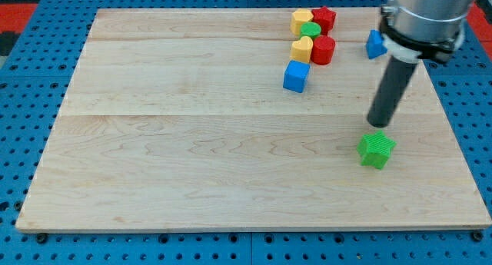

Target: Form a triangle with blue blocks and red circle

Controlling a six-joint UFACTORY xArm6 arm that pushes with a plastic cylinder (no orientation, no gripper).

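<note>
A blue cube (296, 77) lies on the wooden board (192, 142) right of centre near the view's top. A red circle (323, 50) sits just up and right of it. A second blue block (374, 44), partly hidden behind the arm, lies further right. My tip (377, 124) is at the view's right, just above a green star block (377, 150), well below the partly hidden blue block and right of the blue cube.
A cluster at the view's top holds a yellow block (301, 21), a green circle (310, 31), a red star-like block (324, 19) and a yellow heart (301, 49). A blue pegboard (31, 81) surrounds the board.
</note>
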